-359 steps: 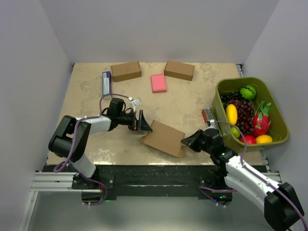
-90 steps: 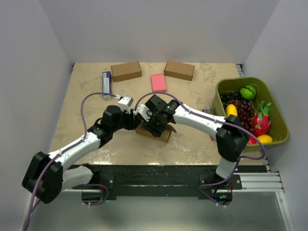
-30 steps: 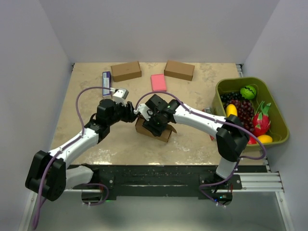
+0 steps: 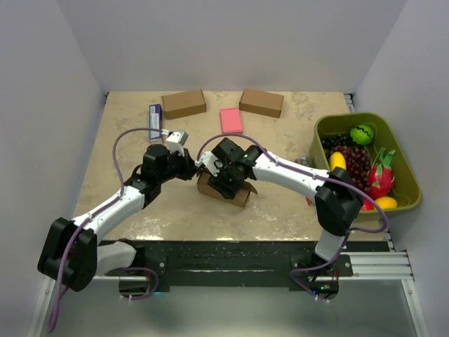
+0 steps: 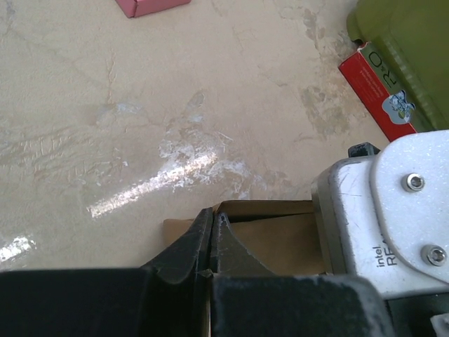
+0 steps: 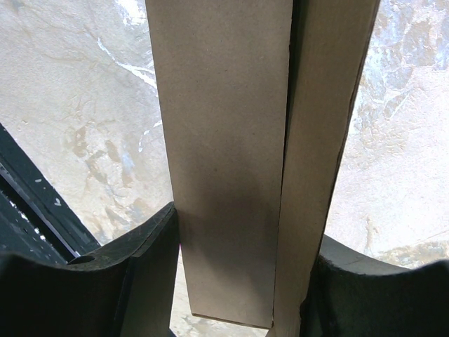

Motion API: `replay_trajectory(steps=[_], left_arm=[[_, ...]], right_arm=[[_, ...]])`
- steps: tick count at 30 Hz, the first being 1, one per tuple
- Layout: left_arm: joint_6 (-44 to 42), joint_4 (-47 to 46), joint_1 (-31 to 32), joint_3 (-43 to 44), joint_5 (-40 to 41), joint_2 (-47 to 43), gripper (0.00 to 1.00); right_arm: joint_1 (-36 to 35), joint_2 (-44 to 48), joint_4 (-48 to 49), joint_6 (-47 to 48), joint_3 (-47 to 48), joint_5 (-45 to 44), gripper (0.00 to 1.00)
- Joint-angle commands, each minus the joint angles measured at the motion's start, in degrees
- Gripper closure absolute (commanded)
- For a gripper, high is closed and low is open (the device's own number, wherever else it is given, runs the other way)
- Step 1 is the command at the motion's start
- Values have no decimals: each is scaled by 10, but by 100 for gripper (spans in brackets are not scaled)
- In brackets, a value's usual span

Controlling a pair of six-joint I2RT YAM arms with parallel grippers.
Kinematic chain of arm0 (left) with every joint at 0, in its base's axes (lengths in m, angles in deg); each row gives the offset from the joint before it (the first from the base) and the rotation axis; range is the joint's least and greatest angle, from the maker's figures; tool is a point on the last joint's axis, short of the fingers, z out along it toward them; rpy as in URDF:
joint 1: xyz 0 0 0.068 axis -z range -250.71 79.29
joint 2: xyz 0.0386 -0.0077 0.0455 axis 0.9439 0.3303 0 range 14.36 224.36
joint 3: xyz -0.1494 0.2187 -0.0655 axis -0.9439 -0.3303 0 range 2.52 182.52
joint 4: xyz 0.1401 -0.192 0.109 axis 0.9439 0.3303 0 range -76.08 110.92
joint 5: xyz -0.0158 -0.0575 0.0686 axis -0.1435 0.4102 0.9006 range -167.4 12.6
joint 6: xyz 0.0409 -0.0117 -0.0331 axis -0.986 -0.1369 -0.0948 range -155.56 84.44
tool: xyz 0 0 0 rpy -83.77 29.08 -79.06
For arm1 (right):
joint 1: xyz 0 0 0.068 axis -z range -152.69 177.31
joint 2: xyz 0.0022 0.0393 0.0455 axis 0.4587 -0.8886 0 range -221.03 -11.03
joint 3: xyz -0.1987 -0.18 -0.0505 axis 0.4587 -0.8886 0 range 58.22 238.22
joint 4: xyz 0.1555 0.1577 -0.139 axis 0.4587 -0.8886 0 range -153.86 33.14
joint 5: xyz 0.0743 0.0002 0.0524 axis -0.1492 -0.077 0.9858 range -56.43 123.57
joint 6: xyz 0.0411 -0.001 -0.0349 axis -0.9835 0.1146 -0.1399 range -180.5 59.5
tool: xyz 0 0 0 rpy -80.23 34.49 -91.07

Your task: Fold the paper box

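Now | right gripper [image 6: 242,232] clenched across the paper box [image 6: 224,140], one finger pressed on each long side | box mid-table, beneath the right wrist | left gripper [image 5: 212,221] pinched together, tips at the box's left edge | bare table [image 4: 126,140] left and near; pink pad [image 4: 231,121] behind, green basket [image 4: 407,203] well right.

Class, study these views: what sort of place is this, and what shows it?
Probably a robotics lab test cell: left arm and right arm bolted at one table edge, plain white walls boxing it in, and staged props, a paper box and a green bin of fruit.
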Motion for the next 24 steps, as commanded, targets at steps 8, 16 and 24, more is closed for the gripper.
replay_trajectory(steps=[8, 16, 24], left_arm=[[45, 30, 1, 71, -9, 20, 100], [76, 5, 1, 89, -39, 32, 100], [85, -25, 1, 45, -73, -1, 100]], right_arm=[[-4, -51, -32, 15, -24, 10, 61], [-4, -60, -36, 15, -23, 10, 61], [-5, -61, -37, 16, -21, 9, 61]])
